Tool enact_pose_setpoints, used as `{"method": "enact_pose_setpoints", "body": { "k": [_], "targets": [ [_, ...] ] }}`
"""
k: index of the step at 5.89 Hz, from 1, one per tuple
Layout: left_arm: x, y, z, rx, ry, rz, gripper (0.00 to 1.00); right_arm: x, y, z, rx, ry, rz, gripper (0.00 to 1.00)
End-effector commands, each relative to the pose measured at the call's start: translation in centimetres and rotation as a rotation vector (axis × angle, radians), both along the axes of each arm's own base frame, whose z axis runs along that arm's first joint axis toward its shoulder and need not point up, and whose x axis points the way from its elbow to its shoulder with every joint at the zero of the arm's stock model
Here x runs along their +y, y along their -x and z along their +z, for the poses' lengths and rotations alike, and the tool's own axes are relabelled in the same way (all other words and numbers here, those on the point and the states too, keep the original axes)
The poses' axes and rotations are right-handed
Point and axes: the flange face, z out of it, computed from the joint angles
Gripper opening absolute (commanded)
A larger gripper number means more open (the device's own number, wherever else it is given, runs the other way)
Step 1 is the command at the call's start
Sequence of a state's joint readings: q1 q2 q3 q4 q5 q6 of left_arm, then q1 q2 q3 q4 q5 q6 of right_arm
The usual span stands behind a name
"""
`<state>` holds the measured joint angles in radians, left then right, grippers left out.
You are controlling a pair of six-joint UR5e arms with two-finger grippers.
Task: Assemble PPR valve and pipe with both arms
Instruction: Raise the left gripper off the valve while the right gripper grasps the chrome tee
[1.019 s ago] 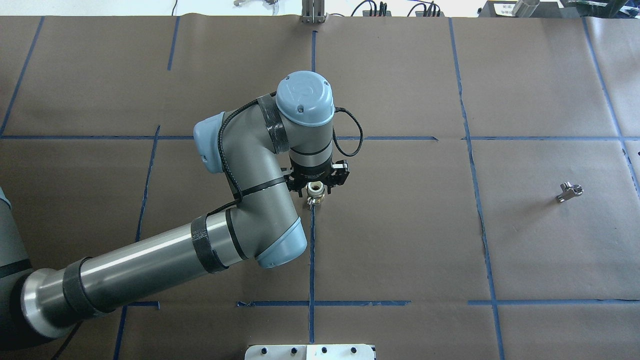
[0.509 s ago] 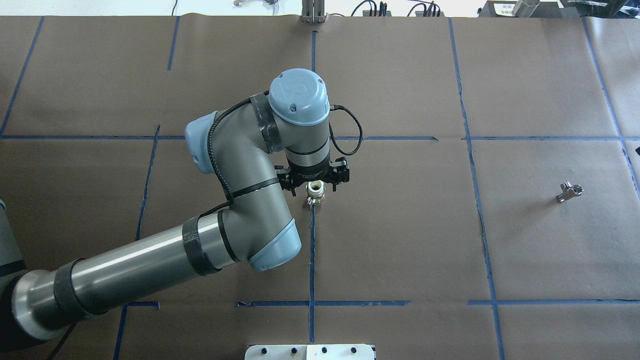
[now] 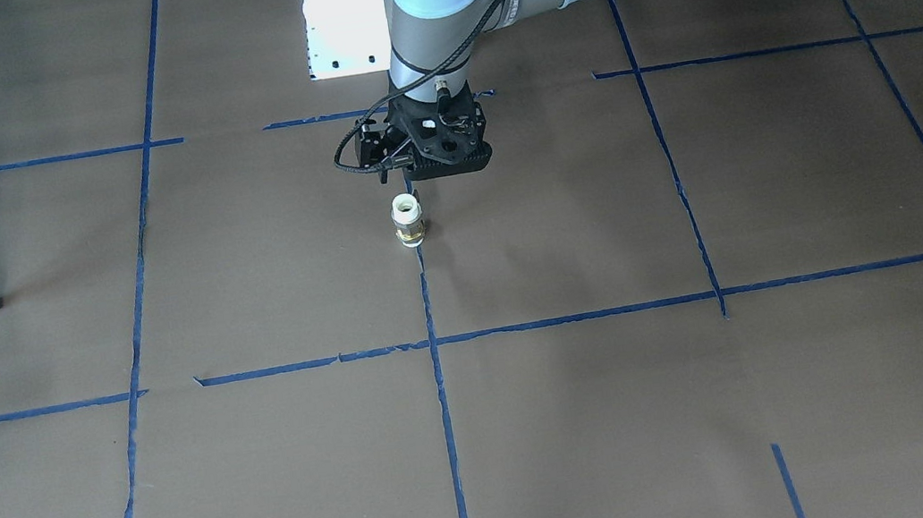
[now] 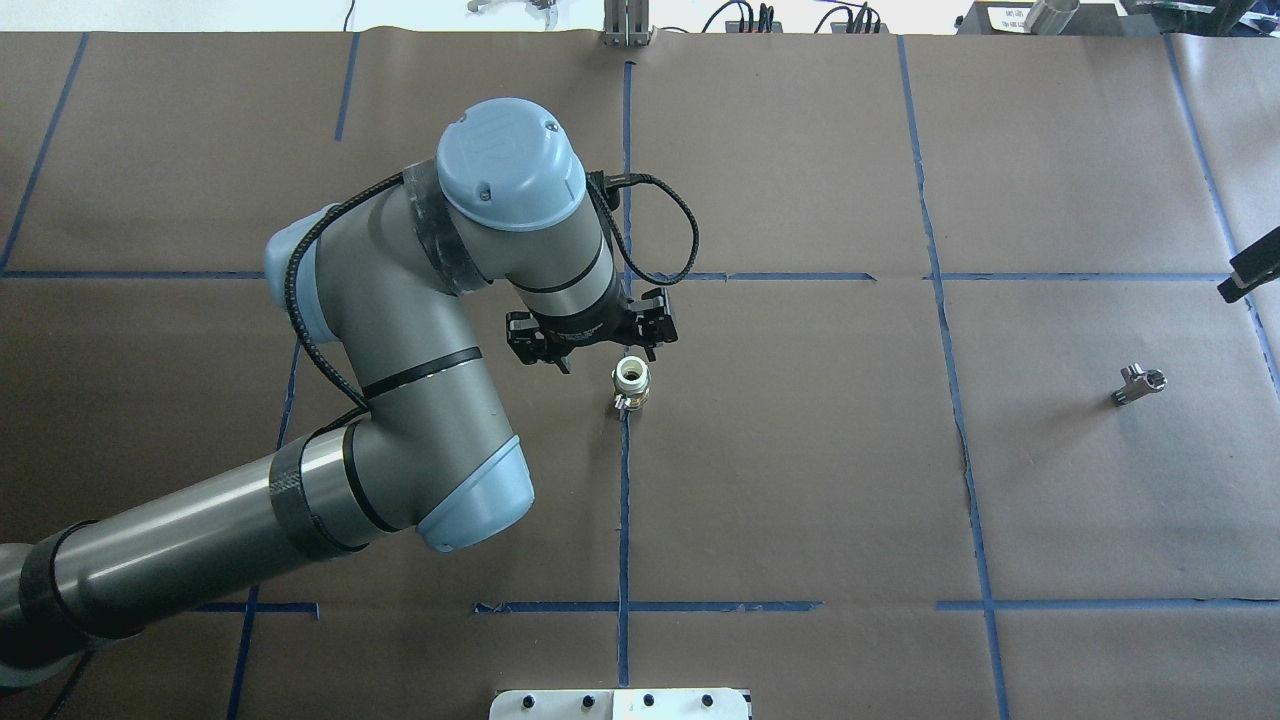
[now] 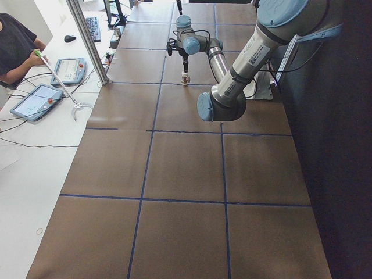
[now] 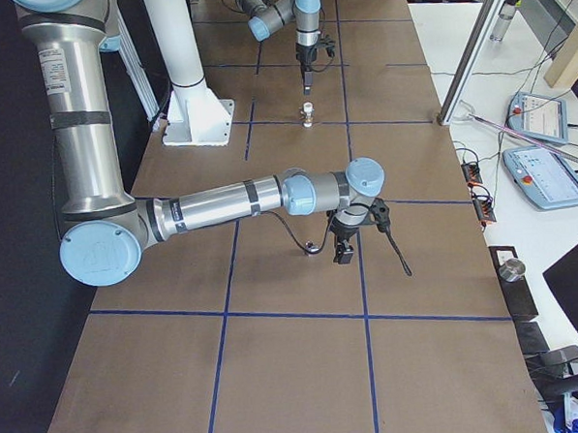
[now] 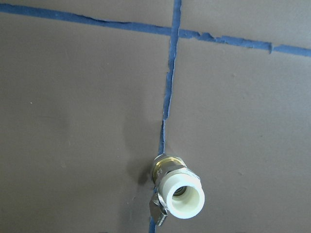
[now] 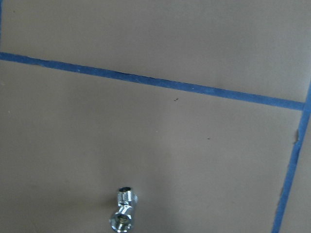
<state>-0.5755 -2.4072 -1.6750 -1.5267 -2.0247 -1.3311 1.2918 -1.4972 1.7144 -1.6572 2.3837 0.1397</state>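
Note:
A white PPR fitting with a brass nut point(image 4: 631, 382) stands upright on the brown paper on a blue tape line. It also shows in the front view point(image 3: 407, 220) and the left wrist view point(image 7: 180, 194). My left gripper point(image 4: 605, 355) hangs open and empty above it and a little to its left, apart from it. A small chrome valve point(image 4: 1138, 384) lies at the far right, also in the right wrist view point(image 8: 124, 216). My right gripper point(image 6: 342, 255) hovers well above the table, apart from the valve. Its jaws are open.
The white pedestal base plate point(image 4: 620, 703) sits at the near table edge. Blue tape lines grid the paper. An aluminium post point(image 6: 470, 61) and control tablets point(image 6: 549, 174) stand on the operators' side.
My left gripper has risen off the fitting and drifted left, leaving it standing in place. A black part of the right gripper has come into the overhead view's right edge.

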Motion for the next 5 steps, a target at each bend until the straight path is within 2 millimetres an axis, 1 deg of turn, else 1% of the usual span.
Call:
{"method": "enact_pose_setpoints", "body": {
  "k": [1,2,3,4,5],
  "targets": [
    [-0.1,3.1,-0.9,0.038,-0.018,-0.032,0.9,3.9,4.2,0.5,-0.015,-0.039,0.11,0.99],
    [-0.2,3.3,-0.8,0.038,-0.018,-0.035,0.9,5.6,7.3,0.8,-0.007,-0.045,0.218,0.98],
    [-0.5,3.5,-0.8,0.038,-0.019,-0.041,0.9,6.9,8.6,2.4,0.004,-0.032,0.194,0.98],
    [-0.6,3.8,-1.0,0.04,-0.02,-0.044,0.9,7.0,8.9,2.8,0.011,-0.026,0.187,0.92],
    [-0.6,3.9,-1.1,0.043,-0.022,-0.044,0.9,7.0,9.2,4.3,0.023,-0.001,0.181,0.93]
  ]
}}
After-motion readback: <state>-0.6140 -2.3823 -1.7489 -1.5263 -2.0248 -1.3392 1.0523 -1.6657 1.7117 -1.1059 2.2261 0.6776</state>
